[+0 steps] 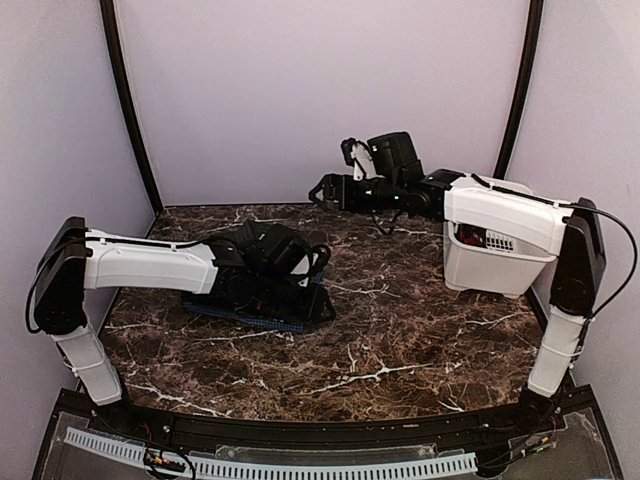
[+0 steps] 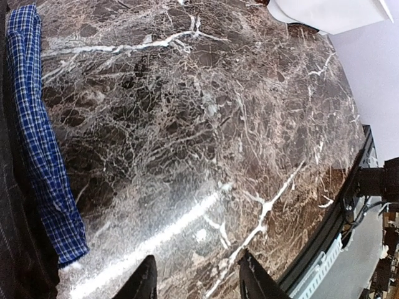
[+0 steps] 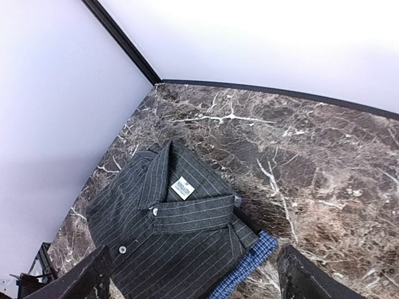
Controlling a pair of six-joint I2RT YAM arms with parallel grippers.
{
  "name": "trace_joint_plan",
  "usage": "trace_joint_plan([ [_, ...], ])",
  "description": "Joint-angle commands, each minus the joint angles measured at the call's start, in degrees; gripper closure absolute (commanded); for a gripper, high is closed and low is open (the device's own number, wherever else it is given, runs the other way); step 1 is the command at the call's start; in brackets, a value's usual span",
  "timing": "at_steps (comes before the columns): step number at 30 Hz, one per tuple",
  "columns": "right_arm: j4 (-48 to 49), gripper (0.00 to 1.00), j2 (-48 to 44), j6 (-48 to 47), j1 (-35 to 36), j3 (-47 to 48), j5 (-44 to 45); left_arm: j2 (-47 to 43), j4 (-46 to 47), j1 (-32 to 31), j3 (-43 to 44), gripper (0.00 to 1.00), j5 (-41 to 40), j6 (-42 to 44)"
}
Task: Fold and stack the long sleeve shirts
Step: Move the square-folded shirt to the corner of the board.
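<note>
Top view: my left arm point(image 1: 150, 262) reaches in from the left of the frame and hangs over the folded stack at centre left. The pinstriped shirt point(image 1: 305, 305) lies on top there, and the edge of the blue checked shirt point(image 1: 245, 318) shows under it. My right gripper point(image 1: 320, 190) is raised at upper centre. The white basket point(image 1: 495, 265) stands at the right on the marble table point(image 1: 400, 340).

Left wrist view: my left gripper point(image 2: 199, 283) has its fingers apart, with only bare marble between them. The blue checked shirt point(image 2: 37, 137) runs down the left edge. A corner of the basket point(image 2: 330, 15) is at upper right.

Right wrist view: my right gripper point(image 3: 199, 280) is spread wide and holds nothing. The pinstriped shirt point(image 3: 168, 237) lies folded at lower left, collar and white label up. The checked cloth point(image 3: 249, 265) peeks out at its right side.
</note>
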Motion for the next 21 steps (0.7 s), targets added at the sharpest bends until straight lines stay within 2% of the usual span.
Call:
trace_joint_plan([
  [1, 1.5, 0.11, -6.6, -1.1, -0.7, -6.5, 6.5, 5.2, -5.0, -2.8, 6.5, 0.56, -9.1, 0.5],
  [5, 2.6, 0.08, -14.4, 0.6, -1.5, -13.4, 12.0, 11.5, -7.4, -3.5, 14.5, 0.56, -14.5, 2.2],
  [8, 3.4, 0.02, -20.1, 1.5, -2.0, -18.6, 14.9, 16.9, -10.9, -3.5, 21.7, 0.56, -18.5, 2.5],
  [15, 2.2, 0.01, -30.4, 2.3, -2.3, -27.2, 19.9, 26.1, -15.1, -2.4, 32.7, 0.56, -25.2, 3.4],
  [21, 0.6, 0.01, -36.2, 3.2, -2.4, -32.1, 21.8, 32.9, -17.1, 1.0, 40.5, 0.57, -25.6, 4.8],
])
